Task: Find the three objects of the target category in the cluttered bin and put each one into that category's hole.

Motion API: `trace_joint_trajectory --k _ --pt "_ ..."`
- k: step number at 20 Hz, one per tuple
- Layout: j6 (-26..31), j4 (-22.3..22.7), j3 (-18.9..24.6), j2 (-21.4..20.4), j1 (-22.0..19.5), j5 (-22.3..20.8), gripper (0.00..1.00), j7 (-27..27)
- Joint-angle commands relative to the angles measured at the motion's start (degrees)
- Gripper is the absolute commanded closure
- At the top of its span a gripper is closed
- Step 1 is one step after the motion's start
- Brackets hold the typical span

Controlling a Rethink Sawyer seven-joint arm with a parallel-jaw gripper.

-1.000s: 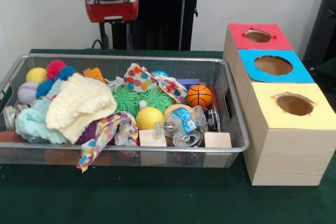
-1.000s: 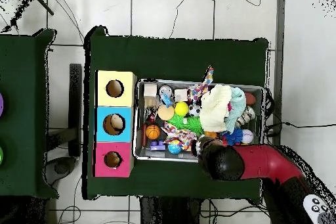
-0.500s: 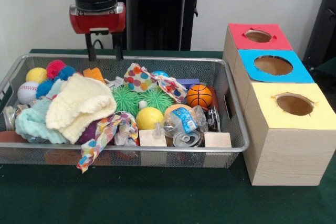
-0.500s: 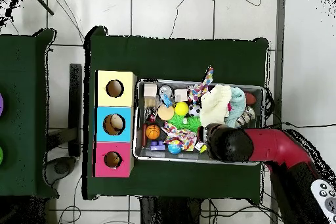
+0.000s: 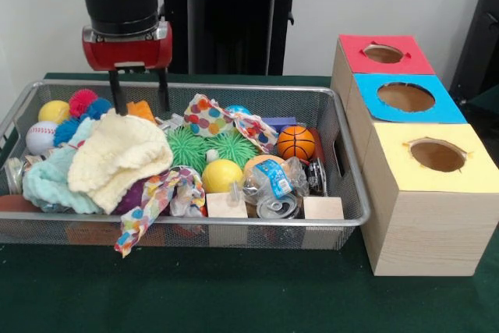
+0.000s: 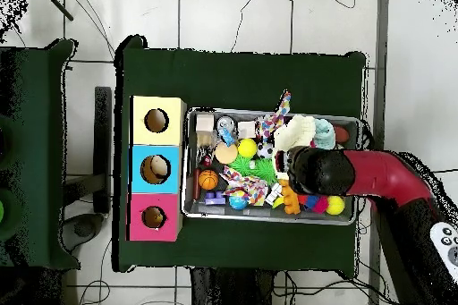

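The wire-mesh bin (image 5: pixel 234 86) is full of clutter: an orange basketball (image 5: pixel 296 143), yellow balls (image 5: pixel 222 175) (image 5: pixel 54 111), a baseball (image 5: pixel 40 137), green spiky balls (image 5: pixel 187 148), a cream knitted cloth (image 5: pixel 117 154), polka-dot cloth (image 5: pixel 207 117) and wooden blocks (image 5: pixel 227 205). My gripper (image 5: pixel 140 103) is open at the bin's back left in the front view. Its two fingers hang in front of a small orange block (image 5: pixel 139 110), over the cream cloth; I cannot tell if they touch it. In the overhead view the arm (image 6: pixel 376 172) covers the gripper and part of the bin (image 6: pixel 185 163).
Three wooden boxes with round holes stand beside the bin: red top (image 5: pixel 386 54), blue top (image 5: pixel 405 97) and yellow top (image 5: pixel 437 155). They also show in the overhead view (image 6: pixel 156 168). Pink (image 5: pixel 82 101) and blue (image 5: pixel 99 107) pompoms lie just left of the gripper in the front view.
The gripper has moved left in the front view and come forward over the bin's back left corner, with its fingers now in front of the orange block.
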Motion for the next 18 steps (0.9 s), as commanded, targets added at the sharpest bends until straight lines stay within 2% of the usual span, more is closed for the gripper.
trace_joint_trajectory --k 1,3,6,8,13,18 --pt "5.9 -10.2 5.2 7.4 -0.1 -3.9 0.0 -19.1" --pt "3.9 -11.5 5.5 9.9 0.1 -4.8 0.0 -18.9" --pt "4.4 -16.8 4.5 15.3 2.3 -7.7 0.0 -20.6" --pt "4.4 -18.0 3.0 16.3 3.4 -9.6 0.0 -19.9" --pt "3.8 -13.7 1.8 14.3 3.2 -10.8 0.0 -17.8" --pt "0.3 -8.2 0.4 14.1 4.0 -12.5 0.0 -12.4"
